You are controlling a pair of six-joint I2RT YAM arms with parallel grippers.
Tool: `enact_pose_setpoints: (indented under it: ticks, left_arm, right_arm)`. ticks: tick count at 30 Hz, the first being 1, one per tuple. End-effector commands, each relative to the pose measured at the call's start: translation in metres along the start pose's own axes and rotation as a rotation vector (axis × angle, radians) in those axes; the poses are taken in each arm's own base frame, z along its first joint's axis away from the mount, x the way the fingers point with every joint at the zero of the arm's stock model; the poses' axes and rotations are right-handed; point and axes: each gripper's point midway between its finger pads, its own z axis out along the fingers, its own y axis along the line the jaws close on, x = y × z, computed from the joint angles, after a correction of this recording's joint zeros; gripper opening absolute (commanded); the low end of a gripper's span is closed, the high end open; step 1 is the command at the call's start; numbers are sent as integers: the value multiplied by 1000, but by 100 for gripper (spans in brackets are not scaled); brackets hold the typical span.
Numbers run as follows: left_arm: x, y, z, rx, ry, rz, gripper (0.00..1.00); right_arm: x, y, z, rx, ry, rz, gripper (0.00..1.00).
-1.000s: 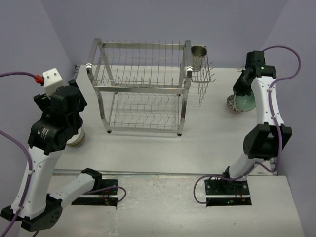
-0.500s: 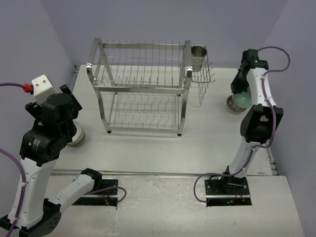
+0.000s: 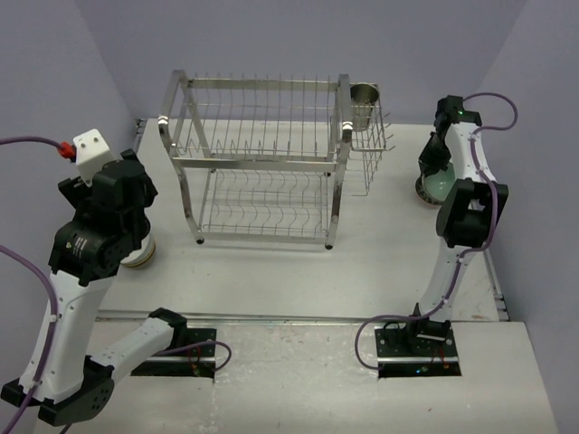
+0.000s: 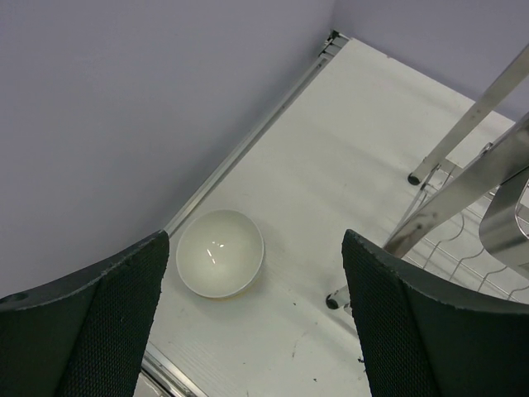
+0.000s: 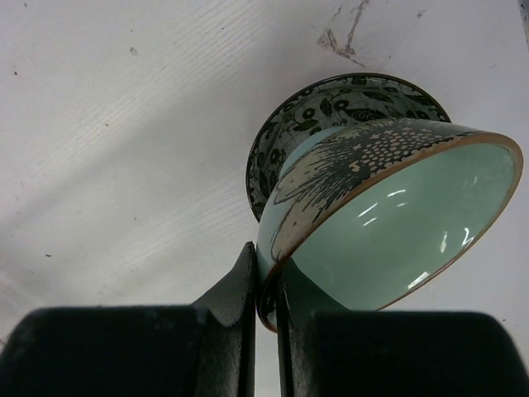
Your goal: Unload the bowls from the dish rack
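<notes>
The steel wire dish rack stands at the middle of the table with no bowl showing on either tier. My right gripper is shut on the rim of a mint-green bowl with a speckled outside. It holds that bowl tilted over a dark leaf-patterned bowl at the far right. My left gripper is open and empty above a plain white bowl, which stands on the table by the left wall. Other bowls are out of view.
A steel cylindrical cup sits in the rack's side basket. The rack's leg is close on the right in the left wrist view. Purple walls close in the table on the left, back and right.
My right arm has folded in and carried the green bowl slightly left and lower down. My left arm dipped toward the near left, then came back up over the white bowl.
</notes>
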Motion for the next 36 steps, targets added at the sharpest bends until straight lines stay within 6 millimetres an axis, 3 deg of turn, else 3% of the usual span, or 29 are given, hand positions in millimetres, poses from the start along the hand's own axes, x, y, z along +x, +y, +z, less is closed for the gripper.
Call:
enact_pose_setpoints:
  ticks: [1,22,23,24,28,31,36]
  left_arm:
    - [-4,-5,2,-4,-14,-19,86]
    - [-4,-14,7,9,2,9,86]
    - [-3,-15,7,11,5,11,86]
    - [-2,-16,7,15,7,13,86]
    - [2,-21,10,19,20,23,86]
    - [5,-23,12,23,27,28,86]
    - [3,-23,11,26,20,24,86]
  right_arm:
    - [-17,-3,-8,14,-56,-8,0]
    - [-7,2,27,23,21,-32,0]
    - [-7,2,28,23,20,-32,3]
    - [-7,3,29,21,22,-33,12]
    - [-9,8,28,7,19,-32,24]
    - [-14,13,22,-6,2,-36,57]
    - [-14,15,18,-12,-3,-38,60]
